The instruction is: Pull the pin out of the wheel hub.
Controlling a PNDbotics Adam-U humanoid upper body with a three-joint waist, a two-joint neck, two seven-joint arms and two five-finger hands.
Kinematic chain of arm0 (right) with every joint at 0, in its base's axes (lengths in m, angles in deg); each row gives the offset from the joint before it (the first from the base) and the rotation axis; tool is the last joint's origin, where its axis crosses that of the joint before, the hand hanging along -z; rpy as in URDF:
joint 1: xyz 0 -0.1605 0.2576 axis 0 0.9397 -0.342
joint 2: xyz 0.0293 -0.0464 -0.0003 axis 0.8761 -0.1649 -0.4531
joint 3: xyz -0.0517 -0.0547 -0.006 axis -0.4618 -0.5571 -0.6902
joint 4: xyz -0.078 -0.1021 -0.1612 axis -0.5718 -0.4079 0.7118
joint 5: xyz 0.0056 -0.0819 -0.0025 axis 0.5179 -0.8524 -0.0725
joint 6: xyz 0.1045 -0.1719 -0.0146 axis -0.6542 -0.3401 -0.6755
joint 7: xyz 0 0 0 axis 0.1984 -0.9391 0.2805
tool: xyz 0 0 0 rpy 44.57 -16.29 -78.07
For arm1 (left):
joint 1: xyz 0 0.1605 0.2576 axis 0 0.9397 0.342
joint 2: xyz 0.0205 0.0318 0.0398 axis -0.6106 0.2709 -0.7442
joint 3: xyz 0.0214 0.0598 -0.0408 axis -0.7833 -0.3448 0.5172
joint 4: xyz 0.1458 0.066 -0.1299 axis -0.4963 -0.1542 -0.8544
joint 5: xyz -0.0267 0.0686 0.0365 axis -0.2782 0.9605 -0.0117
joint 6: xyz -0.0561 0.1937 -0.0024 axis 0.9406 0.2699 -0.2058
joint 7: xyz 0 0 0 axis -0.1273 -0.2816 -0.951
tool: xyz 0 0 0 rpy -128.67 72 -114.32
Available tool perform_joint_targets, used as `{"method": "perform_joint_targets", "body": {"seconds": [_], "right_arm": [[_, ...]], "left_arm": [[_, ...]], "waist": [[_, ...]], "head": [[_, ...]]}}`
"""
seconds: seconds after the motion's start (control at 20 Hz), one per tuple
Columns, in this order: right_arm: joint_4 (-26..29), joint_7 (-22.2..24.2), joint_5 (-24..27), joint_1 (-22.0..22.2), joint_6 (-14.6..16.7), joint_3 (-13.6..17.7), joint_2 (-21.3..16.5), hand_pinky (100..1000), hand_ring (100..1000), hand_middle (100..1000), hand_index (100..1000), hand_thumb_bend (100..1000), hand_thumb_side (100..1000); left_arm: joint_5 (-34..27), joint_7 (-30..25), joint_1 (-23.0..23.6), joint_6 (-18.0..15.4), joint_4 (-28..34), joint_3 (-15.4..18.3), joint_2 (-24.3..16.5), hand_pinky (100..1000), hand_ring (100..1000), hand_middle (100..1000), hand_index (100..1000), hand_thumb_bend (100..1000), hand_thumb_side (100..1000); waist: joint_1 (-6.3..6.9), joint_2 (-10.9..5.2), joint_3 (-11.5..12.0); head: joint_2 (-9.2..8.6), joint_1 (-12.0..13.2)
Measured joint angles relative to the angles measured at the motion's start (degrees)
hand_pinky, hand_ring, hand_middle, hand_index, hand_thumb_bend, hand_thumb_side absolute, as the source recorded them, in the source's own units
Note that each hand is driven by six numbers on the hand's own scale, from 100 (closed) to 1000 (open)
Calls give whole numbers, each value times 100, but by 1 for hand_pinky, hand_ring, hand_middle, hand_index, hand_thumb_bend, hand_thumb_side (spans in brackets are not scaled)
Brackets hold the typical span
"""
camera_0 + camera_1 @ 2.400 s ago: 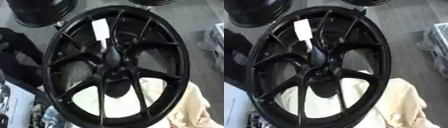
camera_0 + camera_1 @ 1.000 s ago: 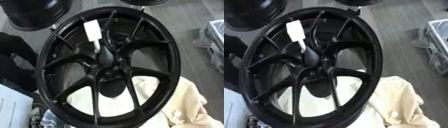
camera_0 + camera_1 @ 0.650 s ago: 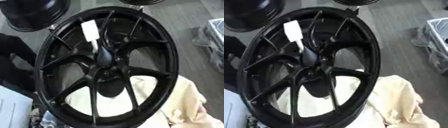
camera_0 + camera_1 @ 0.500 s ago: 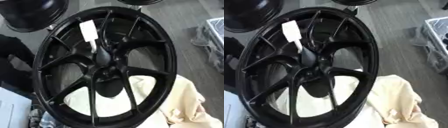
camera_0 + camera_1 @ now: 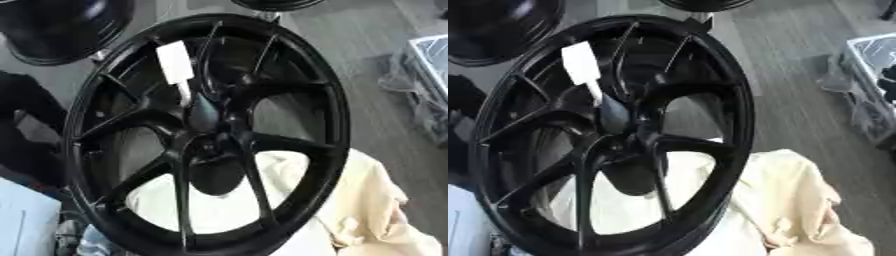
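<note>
1. The pin [image 5: 178,70] is white, with a broad flat rectangular head and a thinner stem running down toward the centre of the wheel hub [image 5: 206,131]. Its lower end meets the dark central boss, so it sits in the hub and has not been pulled out.
2. The wheel hub is a glossy black spoked rim that fills most of both views. It is tilted, with its upper edge leaning away toward the top of the picture. The pin lies in the upper left part of the rim's opening, between two spokes.
3. Neither robot hand can be made out in either eye view. A dark mass [image 5: 31,135] shows at the left edge beside the rim, but what it is cannot be told. So the pose of the arms and how far the fingers are spread or curled cannot be told, and nothing is seen touching the pin.
4. Under and to the right of the hub lies a pale cream cloth [image 5: 376,205]. It shows through the lower gaps between the spokes and bunches up at the lower right.
5. Another black rim [image 5: 61,27] lies at the upper left, just beyond the hub.
6. A grey floor [image 5: 798,100] stretches to the right, with a container [image 5: 872,75] at the right edge.
</note>
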Motion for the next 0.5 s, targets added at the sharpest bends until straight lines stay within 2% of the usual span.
{"method": "perform_joint_targets", "body": {"seconds": [0.3,0.5], "right_arm": [[0,-17,-55,47,11,-2,1,1000,921,855,862,100,541],[0,-18,-75,46,6,-5,1,1000,921,854,861,100,542]], "left_arm": [[479,-866,-396,-111,-97,-314,393,780,786,782,855,171,745],[592,-997,-407,-135,253,-565,431,793,792,787,863,247,729]], "waist": [[-15,-27,36],[-11,-27,32]], "head": [[5,-32],[5,-50]]}}
